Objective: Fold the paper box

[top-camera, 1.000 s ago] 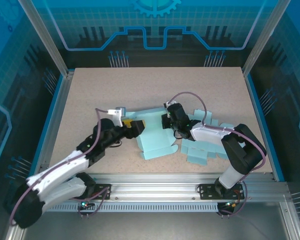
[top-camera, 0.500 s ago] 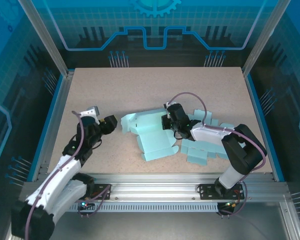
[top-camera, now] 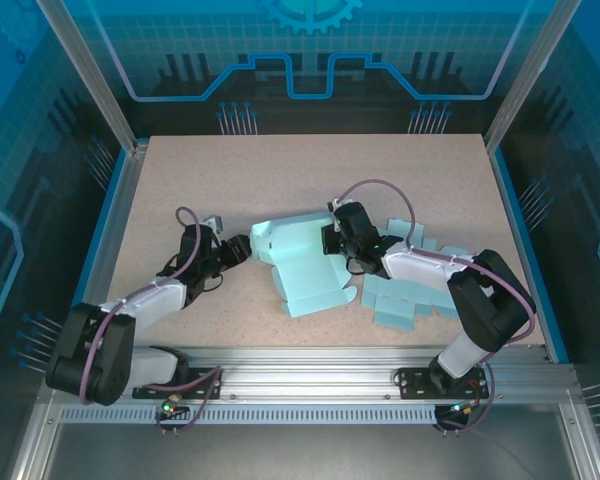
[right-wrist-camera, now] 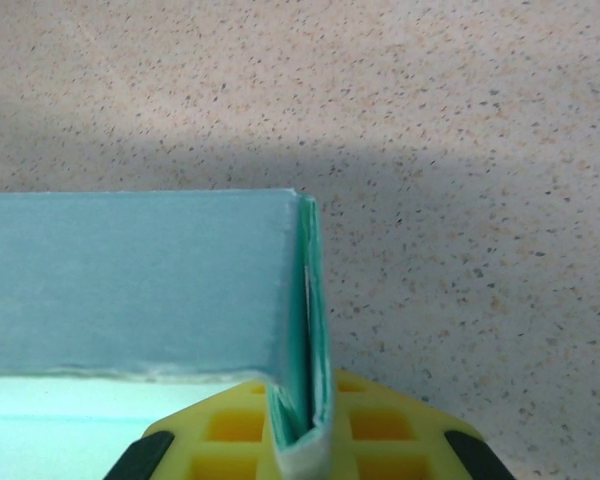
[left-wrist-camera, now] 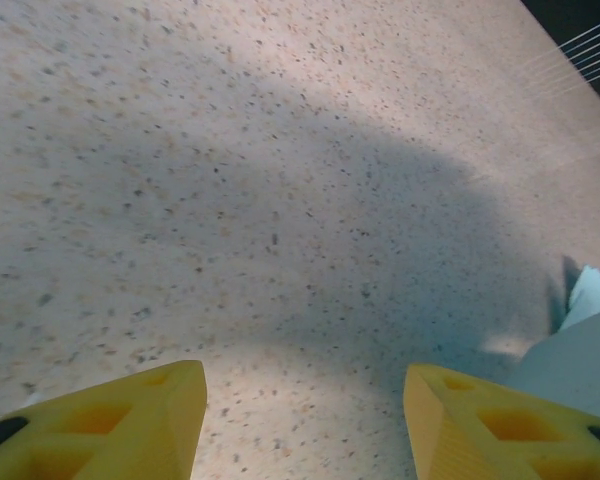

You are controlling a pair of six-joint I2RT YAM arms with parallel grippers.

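right gripper (right-wrist-camera: 302, 440): pinching paper box (right-wrist-camera: 130, 280) wall | left gripper (left-wrist-camera: 305, 420): spread, empty, just beside box | risk: a left shove probably pops the wall out of that pinch

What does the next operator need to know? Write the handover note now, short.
Left claw: open, empty, over the bare table just left of the paper box.
Right claw: shut on a doubled-over wall of the paper box.
Done: box partly raised.
Left: near panels lie flat on the table; finish folding. Flat blue blanks lie to its right.
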